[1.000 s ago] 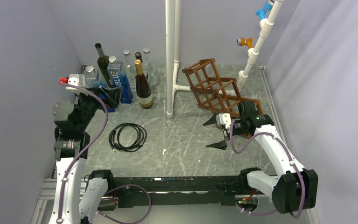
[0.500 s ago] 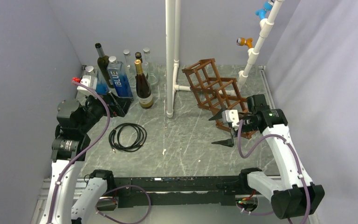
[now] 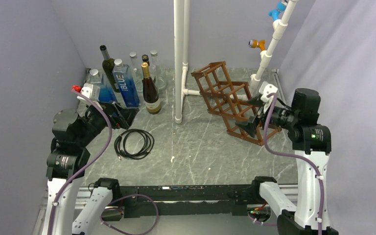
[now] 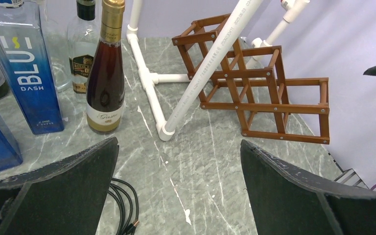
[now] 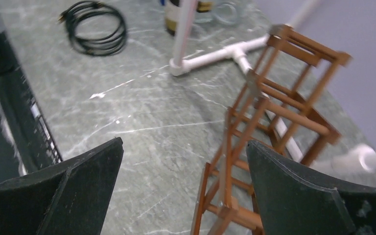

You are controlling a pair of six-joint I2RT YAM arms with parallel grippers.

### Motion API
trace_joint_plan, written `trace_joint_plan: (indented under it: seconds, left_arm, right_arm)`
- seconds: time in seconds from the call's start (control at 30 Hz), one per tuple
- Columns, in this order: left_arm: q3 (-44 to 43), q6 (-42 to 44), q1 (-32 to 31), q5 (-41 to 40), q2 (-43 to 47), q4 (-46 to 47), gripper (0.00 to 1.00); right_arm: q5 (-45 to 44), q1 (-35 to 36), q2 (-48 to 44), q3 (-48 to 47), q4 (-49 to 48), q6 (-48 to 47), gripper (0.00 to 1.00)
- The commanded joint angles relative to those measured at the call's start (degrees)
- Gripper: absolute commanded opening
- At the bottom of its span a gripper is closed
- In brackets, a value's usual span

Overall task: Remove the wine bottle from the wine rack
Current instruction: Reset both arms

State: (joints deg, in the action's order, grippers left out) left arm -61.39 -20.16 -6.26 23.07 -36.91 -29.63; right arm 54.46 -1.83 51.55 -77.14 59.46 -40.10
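The brown wooden wine rack sits on the grey table at the back right, and its diamond cells show no bottle in them. A dark wine bottle with a gold foil neck stands upright on the table at the back left. My right gripper hangs open just over the rack's near right end, with rack bars between and under its fingers. My left gripper is open and empty, high over the table in front of the bottles.
A blue square bottle, a dark green bottle and several clear ones crowd the back left corner. A white upright pipe stands mid-table, a slanted pipe at back right. A coiled black cable lies left of centre.
My right arm has risen and swung back and right, carrying its open gripper from the table in front of the rack to over the rack's near end. My left gripper shifted slightly.
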Motion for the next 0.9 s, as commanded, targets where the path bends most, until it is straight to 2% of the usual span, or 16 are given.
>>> trace_joint_plan:
  seconds: [0.0,0.1,0.3,0.57,0.87]
  left_arm:
    - [-2.37,1.27,-0.32,1.01,0.76,0.22,1.0]
    - [-2.86,1.72,-0.37,1.36,0.85,0.0,1.0]
    - [-3.71,2.43,-0.81,1.28,0.88,-0.65,1.0]
    - [-5.0,3.48,-1.21,0.68,0.41,-1.6,1.0]
    - [-5.12,3.87,-1.3,0.89,0.42,-1.39,1.0]
  right_arm:
    - [-6.74,-4.37,-2.25,-1.33,-10.64,20.92,1.0]
    - [-11.13,-7.01,-4.33,-0.33,-14.64,27.51,1.0]
    - [-13.62,-10.71,-6.57,-0.64,-15.2,27.99,1.0]
    - [-13.11,-11.8,-7.73,0.4,-17.23,32.22,1.0]
    - [-19.01,-12.54,-8.26,0.24,-19.33,39.92,1.0]
